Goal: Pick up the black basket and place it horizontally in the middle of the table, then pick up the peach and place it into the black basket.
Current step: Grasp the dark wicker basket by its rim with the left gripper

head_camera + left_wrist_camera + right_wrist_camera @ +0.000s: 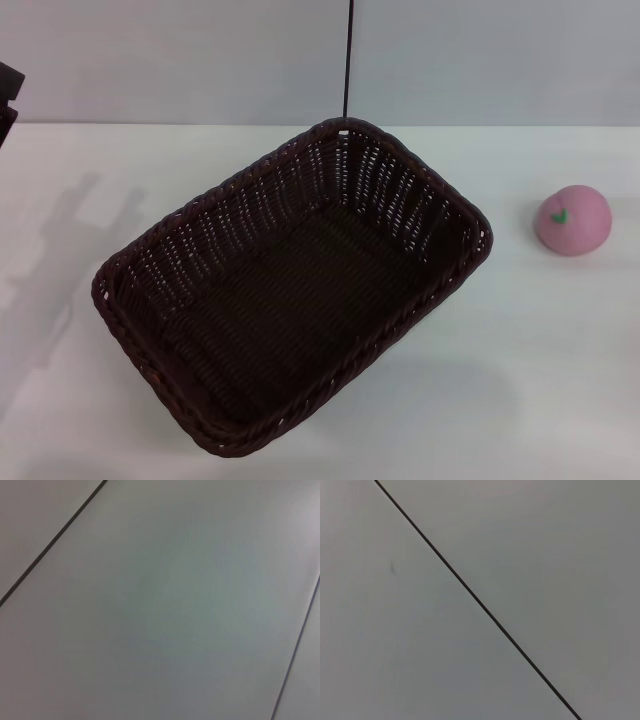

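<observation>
On the wide plain white flat tabletop [520, 380] we saw the large rectangular woven wicker basket, very dark brown-black with a braided rim [420, 305], lying skewed: its long axis ran diagonally from the near left toward the far right, and one rounded corner almost reached the table's far edge. The basket stood upright on its base, mouth open upward and nothing inside it.

The small round pink toy peach with a tiny green leaf mark [572, 220] sat on the table to the basket's right, near it but clearly apart, with a strip of bare white between them. Bare table also showed to the left of the basket, in front of its near right side, and around the peach.

Behind the table rose a pale grey panelled wall [180, 60], and a thin dark vertical seam [348, 60] ran down it to just behind the basket's far corner.

At the left edge of the head view a dark piece of the left arm [8, 100] showed, raised above the table's far left. Neither gripper appeared anywhere, so we could not tell how the jaws stood. Both wrist views showed only the grey wall [165, 610] with its dark seams [475, 597].
</observation>
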Action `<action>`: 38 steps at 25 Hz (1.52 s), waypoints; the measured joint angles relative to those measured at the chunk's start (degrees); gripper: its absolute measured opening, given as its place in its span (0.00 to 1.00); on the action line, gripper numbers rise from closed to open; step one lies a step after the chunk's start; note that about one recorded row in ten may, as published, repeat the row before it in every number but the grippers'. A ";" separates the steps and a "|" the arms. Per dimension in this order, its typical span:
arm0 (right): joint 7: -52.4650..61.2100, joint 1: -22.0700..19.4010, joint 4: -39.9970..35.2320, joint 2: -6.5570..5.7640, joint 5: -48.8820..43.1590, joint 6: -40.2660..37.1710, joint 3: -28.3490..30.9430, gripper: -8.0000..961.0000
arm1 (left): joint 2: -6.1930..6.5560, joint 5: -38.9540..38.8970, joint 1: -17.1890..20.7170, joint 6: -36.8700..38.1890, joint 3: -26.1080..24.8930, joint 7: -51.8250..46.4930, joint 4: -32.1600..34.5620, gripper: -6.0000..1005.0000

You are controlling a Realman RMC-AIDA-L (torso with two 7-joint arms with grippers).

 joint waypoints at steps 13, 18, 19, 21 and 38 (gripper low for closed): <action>0.00 -0.33 0.46 -0.13 0.00 -0.02 0.00 0.73 | 1.38 0.02 -0.02 -0.44 6.16 -12.51 10.62 0.83; 0.00 -0.57 0.46 -0.07 0.00 -0.02 0.00 0.73 | 5.09 0.32 -1.22 -1.32 13.10 -19.74 17.75 0.83; 0.00 -0.68 0.61 -0.02 0.00 -0.02 0.00 0.73 | 7.29 2.66 -2.49 -1.64 14.27 -24.00 20.14 0.83; 0.01 -0.75 0.79 0.01 0.00 -0.02 0.00 0.73 | 8.34 5.03 -3.40 -2.05 14.35 -26.74 21.72 0.83; 0.08 -1.92 1.95 0.02 0.00 0.29 0.01 0.73 | 9.73 55.74 -18.33 -7.77 9.37 -65.03 51.60 0.82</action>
